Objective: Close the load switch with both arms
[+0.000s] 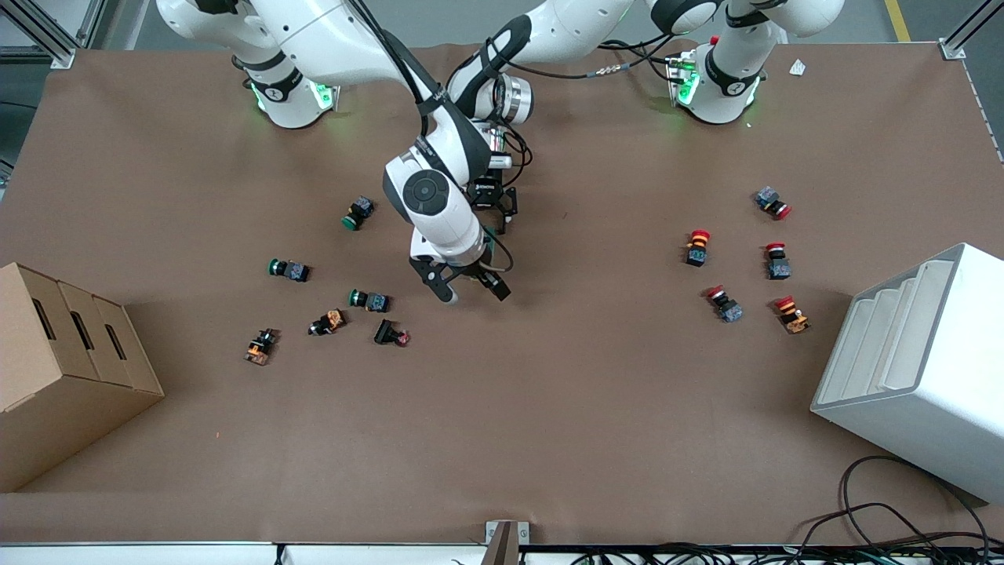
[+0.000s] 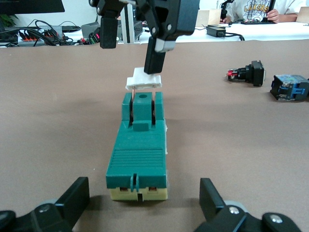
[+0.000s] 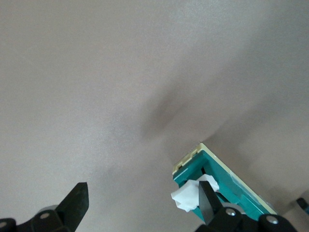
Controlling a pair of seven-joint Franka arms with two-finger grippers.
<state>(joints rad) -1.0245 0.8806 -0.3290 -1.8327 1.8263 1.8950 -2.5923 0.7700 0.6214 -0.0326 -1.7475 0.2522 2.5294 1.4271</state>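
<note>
The load switch [image 2: 139,153] is a dark green oblong block on a cream base, lying on the brown table. Its white lever [image 2: 143,82] stands raised at one end. In the front view the switch [image 1: 489,232] is mostly hidden under the right arm's wrist. My left gripper [image 2: 145,203] is open, with a finger on each side of the switch's end away from the lever, not touching it; it also shows in the front view [image 1: 494,213]. My right gripper [image 3: 142,200] is open over the lever end [image 1: 475,290]. One of its fingers [image 3: 207,200] rests against the white lever [image 3: 189,194].
Green-capped push buttons [image 1: 359,212] and other small parts [image 1: 391,335] lie toward the right arm's end. Red-capped push buttons [image 1: 696,247] lie toward the left arm's end. A cardboard box [image 1: 63,369] and a white rack [image 1: 918,361] stand at the table's two ends.
</note>
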